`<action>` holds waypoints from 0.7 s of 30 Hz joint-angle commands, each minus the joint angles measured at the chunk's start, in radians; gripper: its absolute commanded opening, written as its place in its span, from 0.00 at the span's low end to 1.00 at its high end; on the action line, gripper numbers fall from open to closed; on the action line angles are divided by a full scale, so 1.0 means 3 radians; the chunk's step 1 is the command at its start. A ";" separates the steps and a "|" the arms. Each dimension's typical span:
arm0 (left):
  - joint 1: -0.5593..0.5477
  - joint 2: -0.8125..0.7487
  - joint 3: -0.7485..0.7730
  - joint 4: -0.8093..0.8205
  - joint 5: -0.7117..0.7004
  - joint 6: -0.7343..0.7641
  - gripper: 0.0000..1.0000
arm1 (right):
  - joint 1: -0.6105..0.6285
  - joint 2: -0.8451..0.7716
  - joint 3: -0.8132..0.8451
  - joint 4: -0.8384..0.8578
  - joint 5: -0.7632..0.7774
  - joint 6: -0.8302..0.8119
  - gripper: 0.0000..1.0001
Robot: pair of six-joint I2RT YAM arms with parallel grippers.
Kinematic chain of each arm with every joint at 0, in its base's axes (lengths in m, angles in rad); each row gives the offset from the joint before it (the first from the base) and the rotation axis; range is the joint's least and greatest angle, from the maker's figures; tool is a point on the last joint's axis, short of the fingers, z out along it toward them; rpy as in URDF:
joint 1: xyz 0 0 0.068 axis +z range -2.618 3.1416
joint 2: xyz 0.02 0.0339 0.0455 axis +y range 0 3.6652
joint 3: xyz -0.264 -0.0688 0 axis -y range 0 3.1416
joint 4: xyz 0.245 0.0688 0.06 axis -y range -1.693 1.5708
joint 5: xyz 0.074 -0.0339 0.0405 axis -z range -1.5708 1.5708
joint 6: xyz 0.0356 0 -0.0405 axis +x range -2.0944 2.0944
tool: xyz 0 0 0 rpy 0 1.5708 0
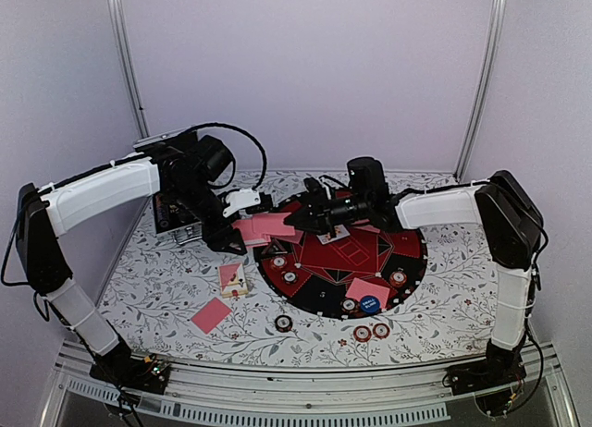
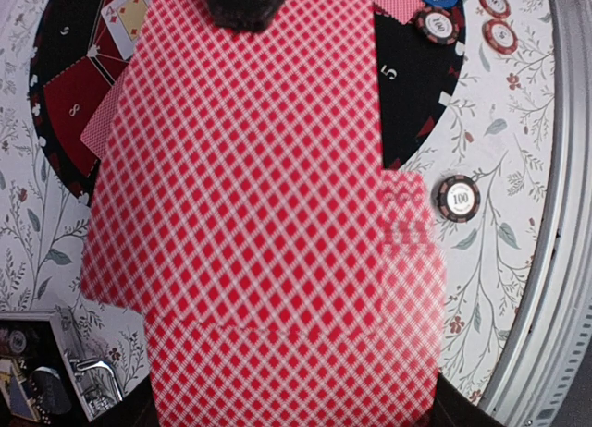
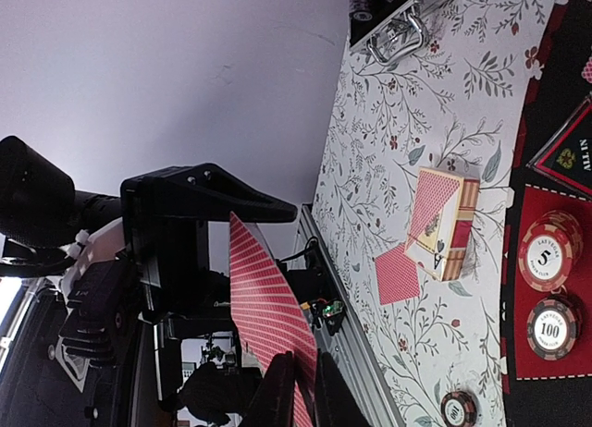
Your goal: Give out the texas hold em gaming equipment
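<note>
My left jaws clamp the deck (image 1: pixel 252 229) back-up above the bench (image 1: pixel 166 279), beside the mat (image 1: pixel 314 288), offering it like a dispenser. My right jaws are pinched narrow on the top card (image 2: pixel 240 168), I judge to slide it off for dealing.
</note>
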 commanded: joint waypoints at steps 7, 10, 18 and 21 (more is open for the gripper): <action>0.0024 -0.0121 -0.0012 0.0060 0.0063 -0.0014 0.00 | -0.0137 -0.0299 -0.0163 -0.0294 0.0032 -0.0246 0.11; 0.0020 -0.0116 -0.0010 0.0061 0.0072 -0.0014 0.00 | -0.0188 -0.0379 -0.0204 -0.0395 0.0054 -0.0318 0.11; 0.0023 -0.0114 0.0002 0.0061 0.0065 -0.0014 0.00 | -0.0281 -0.0509 -0.0249 -0.0486 0.0040 -0.0401 0.11; 0.0020 -0.0115 0.0000 0.0059 0.0056 -0.0011 0.00 | -0.0345 -0.0563 -0.0252 -0.0622 0.0061 -0.0489 0.11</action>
